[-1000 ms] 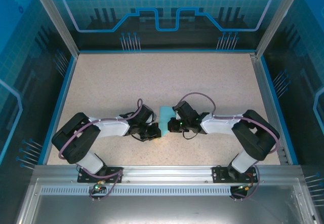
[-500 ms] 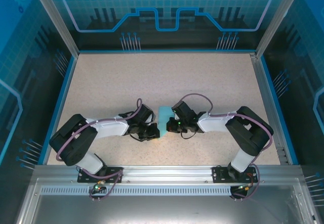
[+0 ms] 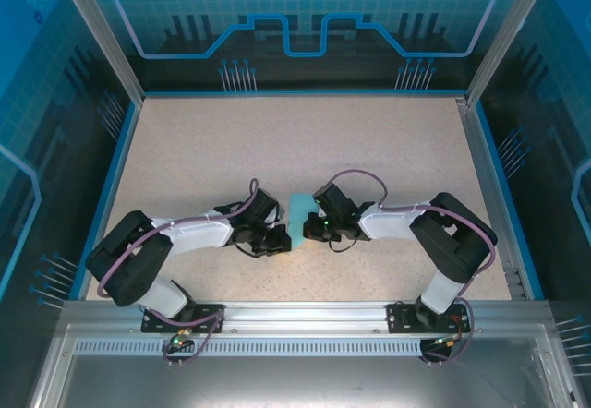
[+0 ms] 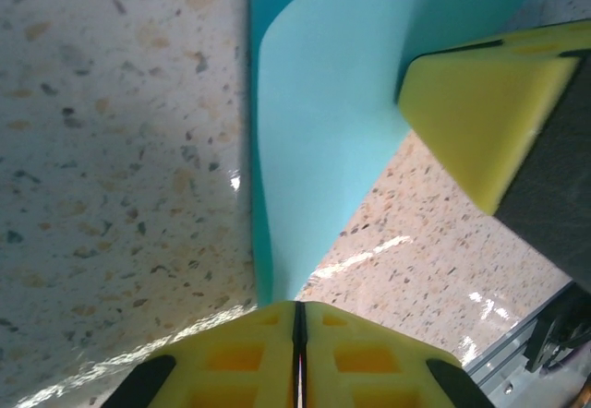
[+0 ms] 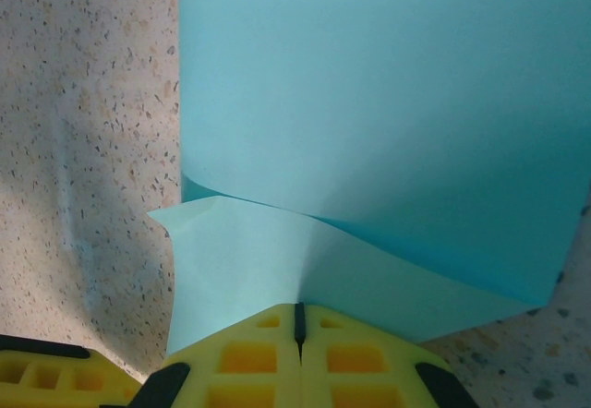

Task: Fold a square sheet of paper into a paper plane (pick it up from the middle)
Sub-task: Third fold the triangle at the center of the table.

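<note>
Top external view, entry one: what differs from a second ago? — Clerk

Right arm (image 3: pixel 406 222): elbow drawn in toward 9 o'clock. Right pincer (image 3: pixel 310 232): carried the same way, now closer to the left pincer (image 3: pixel 286 239). Left arm (image 3: pixel 199 233): elbow sunk toward 7 o'clock. Sheet of paper (image 3: pixel 300 210): looks narrower than before, still between the pincers. — Checker

Entry two, sheet: location? — Clerk

On the tabletop (image 3: pixel 231 150), just to 6 o'clock of its middle. Left pincer at the sheet's 7 o'clock, right pincer at its 4 o'clock. — Checker

Appearance? — Clerk

Light cyan, matte, unmarked. Right wrist view: one broad, darker layer, with a paler flap curling up from its 6 o'clock edge. Left wrist view: a bowed strip standing off the speckled surface and narrowing to a tip at 6 o'clock. One yellow finger of the right pincer is just beside it at 2 o'clock. — Checker

Entry three, pincers: state? — Clerk

Left: yellow pads (image 4: pixel 249 353) pressed together, nipping the sheet's narrow tip. Right: pads together likewise, clamped on the edge of the pale flap. — Checker
</note>
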You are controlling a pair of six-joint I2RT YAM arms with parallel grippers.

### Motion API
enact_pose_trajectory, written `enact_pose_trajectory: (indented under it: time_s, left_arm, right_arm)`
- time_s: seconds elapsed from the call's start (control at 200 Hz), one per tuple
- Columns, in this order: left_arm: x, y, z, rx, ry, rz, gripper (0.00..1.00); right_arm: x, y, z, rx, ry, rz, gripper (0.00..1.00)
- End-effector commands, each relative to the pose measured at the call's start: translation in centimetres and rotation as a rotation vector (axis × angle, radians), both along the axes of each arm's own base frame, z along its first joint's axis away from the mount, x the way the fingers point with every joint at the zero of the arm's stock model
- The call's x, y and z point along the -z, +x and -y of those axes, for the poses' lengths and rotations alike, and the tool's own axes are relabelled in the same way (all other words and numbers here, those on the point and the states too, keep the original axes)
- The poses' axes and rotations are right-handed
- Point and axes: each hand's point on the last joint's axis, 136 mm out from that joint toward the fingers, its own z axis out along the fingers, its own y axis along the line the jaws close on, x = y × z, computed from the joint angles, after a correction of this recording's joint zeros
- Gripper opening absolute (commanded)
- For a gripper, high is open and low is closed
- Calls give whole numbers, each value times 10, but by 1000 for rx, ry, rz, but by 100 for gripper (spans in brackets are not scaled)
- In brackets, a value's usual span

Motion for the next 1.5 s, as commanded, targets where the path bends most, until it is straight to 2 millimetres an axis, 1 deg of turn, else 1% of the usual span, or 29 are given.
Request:
enact_pose_trajectory:
  time_s: [0.0, 0.08, 0.15, 0.37, 0.485, 0.57, 0.635, 0.835, 0.995, 1.095, 1.175, 1.265, 1.391, 1.496]
  left_arm:
    - [-13, 8, 9, 8, -21, 34, 10]
    - [-16, 12, 10, 4, -24, 47, 10]
    - [-14, 13, 13, 5, -28, 40, 11]
    - [11, 10, 9, -4, 13, -7, 10]
    - [26, 5, -3, -18, 69, -18, 10]
    - [38, -4, -16, -22, 120, -33, 10]
    - [44, -12, -21, -20, 123, -51, 10]
    - [49, -39, -32, 7, 112, -108, 10]
    - [44, -48, -40, 25, 136, -124, 10]
    - [35, -45, -38, 28, 123, -104, 10]
    - [24, -41, -32, 23, 96, -86, 10]
    - [7, -31, -26, 14, 57, -33, 10]
    - [-21, -12, -15, -21, -2, 58, 11]
    - [-34, 3, -5, -60, -78, 127, 12]
  right_arm:
    - [33, -15, 27, 34, -127, -92, 3]
    - [35, -15, 27, 34, -130, -96, 3]
    - [37, -16, 27, 35, -134, -102, 3]
    - [39, -17, 30, 39, -142, -110, 3]
    - [41, -19, 32, 42, -150, -118, 3]
    - [42, -18, 34, 47, -155, -122, 3]
    - [44, -19, 37, 54, -167, -130, 3]
    - [48, -22, 44, 66, -204, -154, 3]
    - [54, -25, 49, 75, -233, -170, 2]
    - [56, -27, 52, 73, -243, -178, 2]
    - [56, -30, 54, 62, -248, -185, 2]
    - [53, -33, 52, 28, -242, -179, 2]
    - [45, -42, 45, -57, -231, -162, 2]
    - [39, -50, 38, -129, -219, -137, 2]
